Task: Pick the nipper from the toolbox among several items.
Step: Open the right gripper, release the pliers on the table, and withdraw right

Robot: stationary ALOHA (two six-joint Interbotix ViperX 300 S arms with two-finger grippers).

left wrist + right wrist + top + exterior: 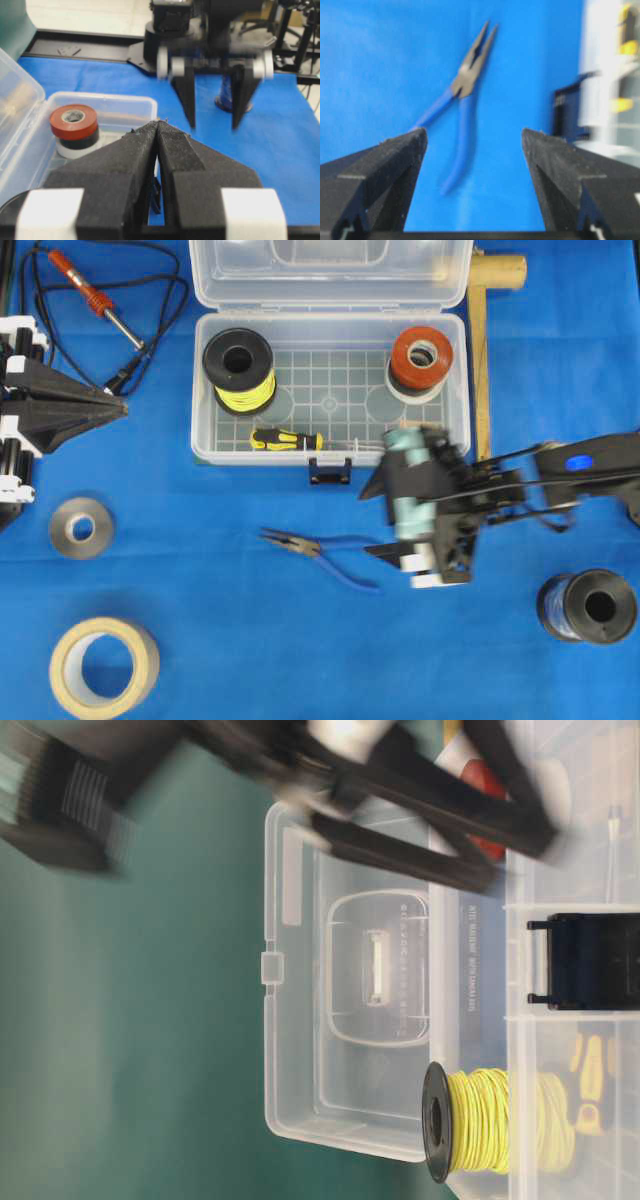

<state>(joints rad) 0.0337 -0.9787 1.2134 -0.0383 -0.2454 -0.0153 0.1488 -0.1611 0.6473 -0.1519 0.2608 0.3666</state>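
Lying on the cloth outside the toolbox (330, 430): the nipper (318, 548)

Toolbox (330, 390): set at the rear middle of the worktop (200, 640), lid laid back behind it
Inside the toolbox: wire spool (239, 370) at rear left, tape stack (420, 362) at rear right, screwdriver (285, 440) along the front wall
Nipper (320, 552): laid on the worktop in front of the toolbox, outside it
Right end effector (405, 508): placed just right of the nipper, apart from it
Soldering iron (95, 298): left of the toolbox
Tape rolls (103, 665): at front left
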